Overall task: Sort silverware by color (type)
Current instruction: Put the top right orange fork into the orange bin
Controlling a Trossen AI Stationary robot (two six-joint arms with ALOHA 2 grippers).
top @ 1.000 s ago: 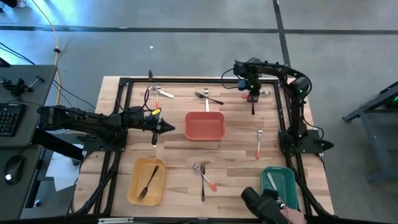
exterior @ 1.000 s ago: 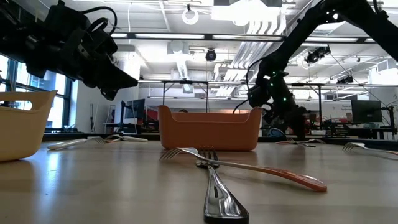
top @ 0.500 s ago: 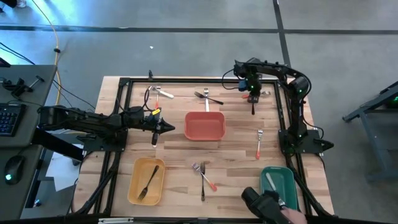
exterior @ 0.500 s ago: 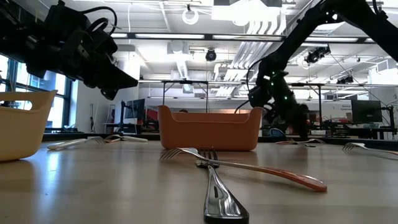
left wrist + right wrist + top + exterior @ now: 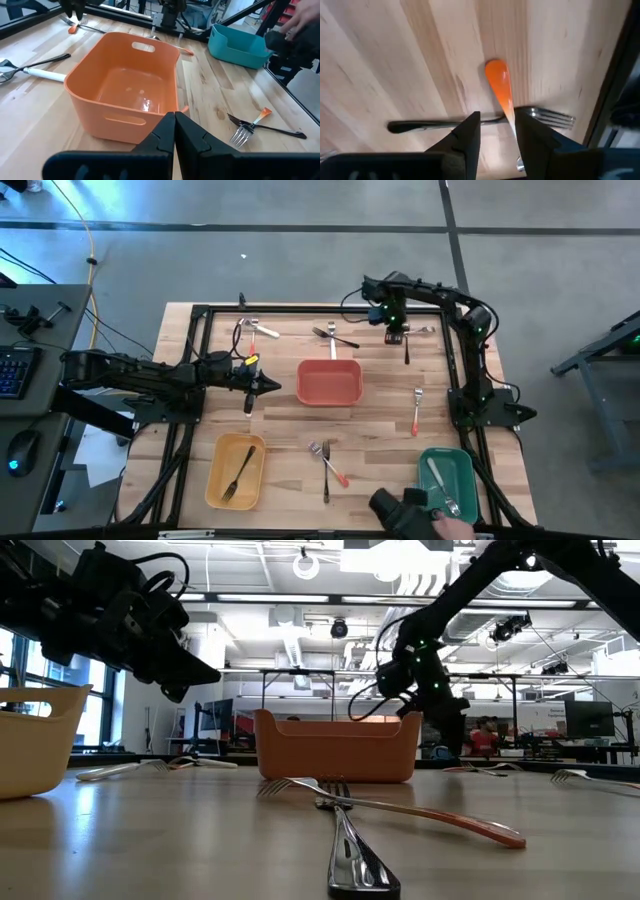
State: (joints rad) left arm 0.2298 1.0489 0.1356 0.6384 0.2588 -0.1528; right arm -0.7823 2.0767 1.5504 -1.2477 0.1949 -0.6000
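At far right of table, right gripper (image 5: 496,131) hovers, fingers apart, over orange-handled fork (image 5: 502,95) crossing dark fork (image 5: 440,124); approach step; next: descend, clamp; left gripper (image 5: 268,385) waits, closed, left of red bin (image 5: 330,383).

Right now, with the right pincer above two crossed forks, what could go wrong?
The open right pincer straddles the orange-handled fork where it crosses the dark-handled fork. Closing there may pinch both, or drag the dark one along. The thin handle, flat on the table, may also slip out.
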